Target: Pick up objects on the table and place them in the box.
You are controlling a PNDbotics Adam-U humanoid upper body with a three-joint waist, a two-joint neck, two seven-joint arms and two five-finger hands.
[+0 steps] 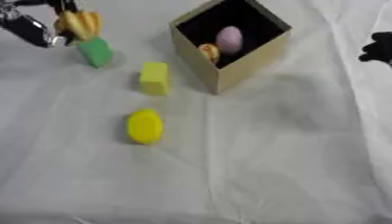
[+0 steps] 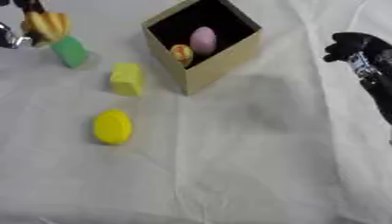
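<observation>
Box (image 1: pixel 243 65) holding pink egg (image 1: pixel 229 39) and orange item (image 1: pixel 210 52); left hand (image 1: pixel 54 19) clasping yellow bunch (image 1: pixel 80 24); right hand (image 2: pixel 356 48) idle, fingers indistinct; green block (image 1: pixel 95 52), yellow block (image 1: pixel 154 78), yellow disc (image 1: pixel 145 126) remaining.

Light is bright, even and diffuse across the white cloth over the tabletop (image 1: pixel 253 175), with no glare. Shadows are soft: a faint grey patch lies on the cloth beside the box (image 1: pixel 229 41), between it and the right hand (image 2: pixel 354 46). The box's inside is dark. Both views are blurred throughout; edges of every object look smeared.
</observation>
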